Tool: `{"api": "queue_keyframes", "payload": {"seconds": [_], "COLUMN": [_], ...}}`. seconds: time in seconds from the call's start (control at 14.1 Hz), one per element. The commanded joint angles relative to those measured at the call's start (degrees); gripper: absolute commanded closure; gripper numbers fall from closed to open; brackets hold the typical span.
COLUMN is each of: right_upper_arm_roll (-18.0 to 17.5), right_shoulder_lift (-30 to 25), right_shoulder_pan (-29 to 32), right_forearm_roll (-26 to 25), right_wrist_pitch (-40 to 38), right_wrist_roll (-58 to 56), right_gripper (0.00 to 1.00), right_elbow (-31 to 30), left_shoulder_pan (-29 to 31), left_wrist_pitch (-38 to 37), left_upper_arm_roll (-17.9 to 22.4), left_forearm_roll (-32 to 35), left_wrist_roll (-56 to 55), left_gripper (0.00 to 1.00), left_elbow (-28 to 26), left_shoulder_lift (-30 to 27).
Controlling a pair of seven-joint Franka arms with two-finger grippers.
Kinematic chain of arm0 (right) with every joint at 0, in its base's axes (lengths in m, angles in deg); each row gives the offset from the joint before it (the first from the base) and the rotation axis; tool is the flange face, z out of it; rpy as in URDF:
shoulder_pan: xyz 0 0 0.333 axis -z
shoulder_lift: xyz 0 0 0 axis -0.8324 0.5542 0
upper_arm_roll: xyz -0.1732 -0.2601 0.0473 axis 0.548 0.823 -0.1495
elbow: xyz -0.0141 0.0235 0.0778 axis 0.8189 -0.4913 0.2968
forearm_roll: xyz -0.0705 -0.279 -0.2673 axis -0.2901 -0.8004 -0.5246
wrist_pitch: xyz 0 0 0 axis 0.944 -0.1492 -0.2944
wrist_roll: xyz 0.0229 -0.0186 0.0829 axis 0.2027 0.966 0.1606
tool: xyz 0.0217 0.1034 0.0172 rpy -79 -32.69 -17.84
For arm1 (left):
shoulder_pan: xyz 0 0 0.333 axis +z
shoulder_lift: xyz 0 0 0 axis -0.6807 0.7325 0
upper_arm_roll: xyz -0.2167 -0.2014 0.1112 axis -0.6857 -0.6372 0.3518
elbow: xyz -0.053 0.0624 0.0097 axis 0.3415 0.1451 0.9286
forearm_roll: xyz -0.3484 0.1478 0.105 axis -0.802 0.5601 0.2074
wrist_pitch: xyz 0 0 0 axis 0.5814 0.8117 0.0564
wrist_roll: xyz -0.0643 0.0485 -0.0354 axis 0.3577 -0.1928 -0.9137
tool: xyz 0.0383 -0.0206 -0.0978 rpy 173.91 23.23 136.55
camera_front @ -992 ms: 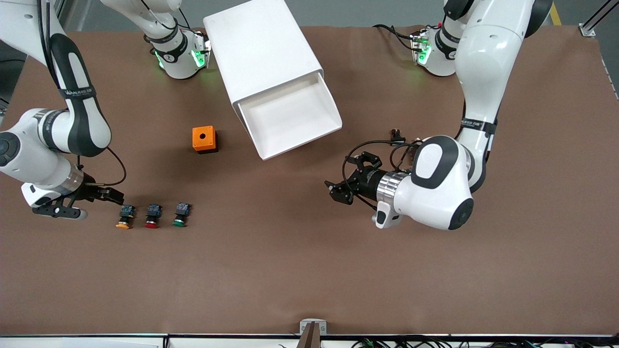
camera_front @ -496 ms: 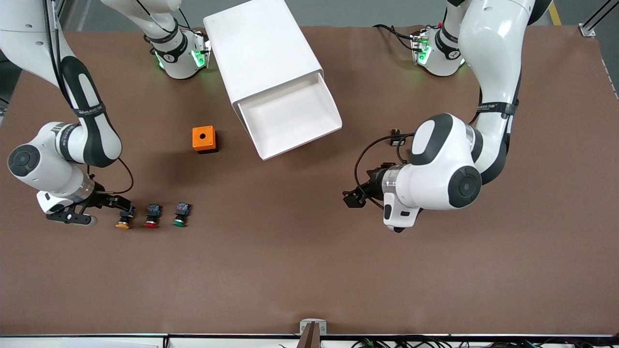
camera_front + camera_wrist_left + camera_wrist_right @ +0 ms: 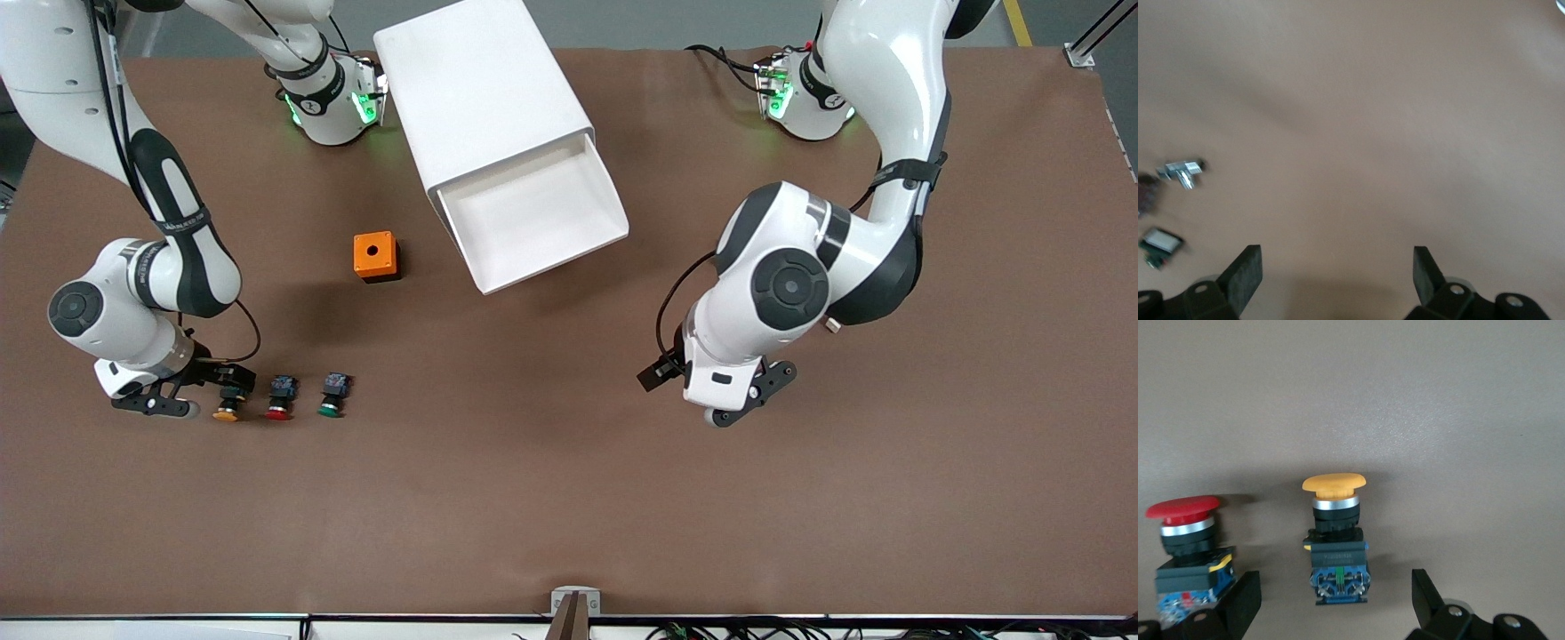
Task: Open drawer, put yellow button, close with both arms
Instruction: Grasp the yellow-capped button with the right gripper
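Observation:
The drawer (image 3: 533,218) stands pulled out of the top of the white cabinet (image 3: 480,89), and nothing lies in it. The yellow button (image 3: 228,404) lies on the table at the right arm's end, first in a row of three. My right gripper (image 3: 1336,600) is low over it and open. Its fingers (image 3: 1238,600) stand on either side of the button's black-and-blue body (image 3: 1337,570) without touching it. My left gripper (image 3: 1337,273) is open over bare table between the drawer and the front camera, with nothing between its fingers. In the front view the left wrist (image 3: 738,364) hides most of it.
A red button (image 3: 279,398) lies close beside the yellow one, and a green button (image 3: 332,396) lies past that. An orange box (image 3: 375,256) with a hole in its top stands beside the cabinet. Small loose parts (image 3: 1181,172) lie on the table near the left gripper.
The right gripper has come down over the yellow button and now straddles its body. The left arm has turned its wrist and drawn back from the drawer.

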Motion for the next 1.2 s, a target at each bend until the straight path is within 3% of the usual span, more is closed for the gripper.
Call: {"api": "queue_keyframes", "payload": {"seconds": [0.0, 0.28, 0.85, 0.99, 1.13], "right_upper_arm_roll": [-0.8, -0.8, -0.8, -0.8, -0.8], "right_shoulder_lift": [1.2, 1.4, 2.2, 2.2, 2.2], "right_shoulder_pan": [1.0, 1.1, 0.9, 0.8, 0.8], "right_forearm_roll": [-0.6, -0.6, -0.6, -0.6, -0.6], "right_wrist_pitch": [1.3, 3.4, 3.5, 3.4, 3.3], "right_wrist_roll": [-0.4, -0.4, -0.4, -0.4, -0.4], "right_gripper": [0.0, 0.01, 0.16, 0.29, 0.52], "right_elbow": [0.5, 0.5, 0.1, 0.1, 0.1], "left_shoulder_pan": [-0.6, -0.6, 0.3, 0.3, 0.3], "left_wrist_pitch": [0.8, 0.8, 0.8, 0.8, 0.8], "left_upper_arm_roll": [0.5, 0.5, 0.5, 0.5, 0.5], "left_forearm_roll": [3.5, 4.8, 4.9, 4.8, 4.8], "left_wrist_roll": [0.6, 0.5, 0.5, 0.5, 0.5], "left_gripper": [0.01, 0.01, 0.01, 0.01, 0.01], "left_elbow": [-1.8, -2.2, -2.3, -2.3, -2.3], "left_shoulder_lift": [-1.3, -1.3, -1.3, -1.3, -1.3]}}
